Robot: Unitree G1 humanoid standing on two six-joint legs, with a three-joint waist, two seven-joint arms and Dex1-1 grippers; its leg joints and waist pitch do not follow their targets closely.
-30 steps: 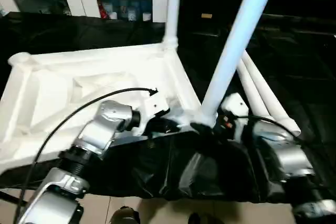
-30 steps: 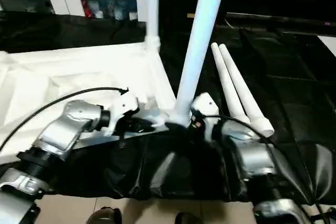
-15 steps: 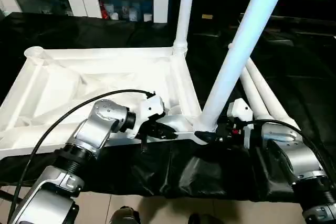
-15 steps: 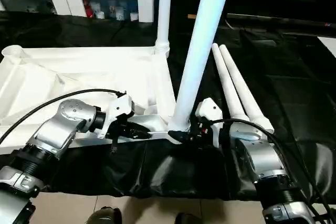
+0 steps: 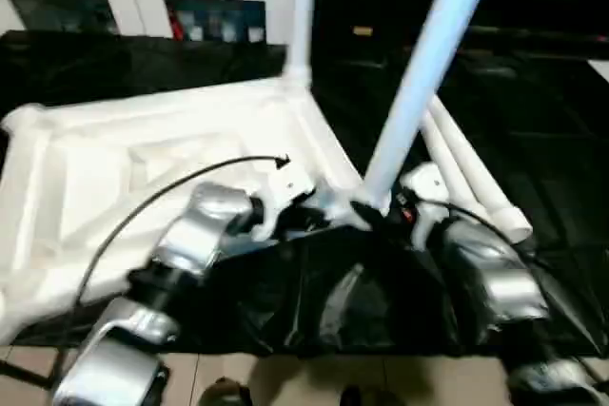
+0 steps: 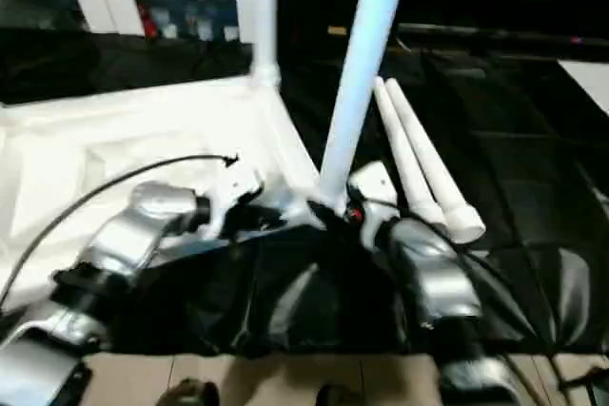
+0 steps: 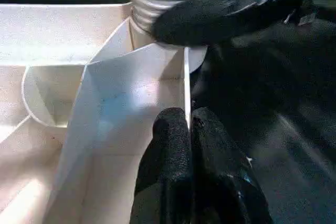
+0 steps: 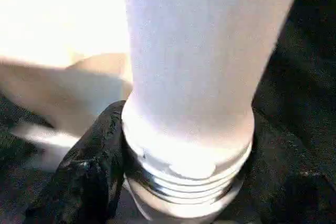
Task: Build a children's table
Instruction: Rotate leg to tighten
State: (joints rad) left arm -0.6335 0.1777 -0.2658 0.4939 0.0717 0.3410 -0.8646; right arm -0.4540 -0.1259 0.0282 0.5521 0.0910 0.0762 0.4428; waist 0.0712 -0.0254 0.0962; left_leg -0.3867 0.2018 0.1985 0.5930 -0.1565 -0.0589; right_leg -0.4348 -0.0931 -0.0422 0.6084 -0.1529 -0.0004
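Upside down on the black-draped work surface (image 5: 533,92) lies the large white plastic rectangular table top (image 5: 114,159), ribbed underside up, with one long white tapered tube leg (image 5: 301,16) standing in its far corner socket and a second tube leg (image 5: 428,64) leaning up from the near corner socket. Beside it two loose white tube legs (image 6: 419,164) lie together on the cloth, while the right gripper (image 8: 157,182) is clamped around the second leg's ribbed base and the left gripper (image 7: 188,129) is pinched on the top's thin edge wall close by
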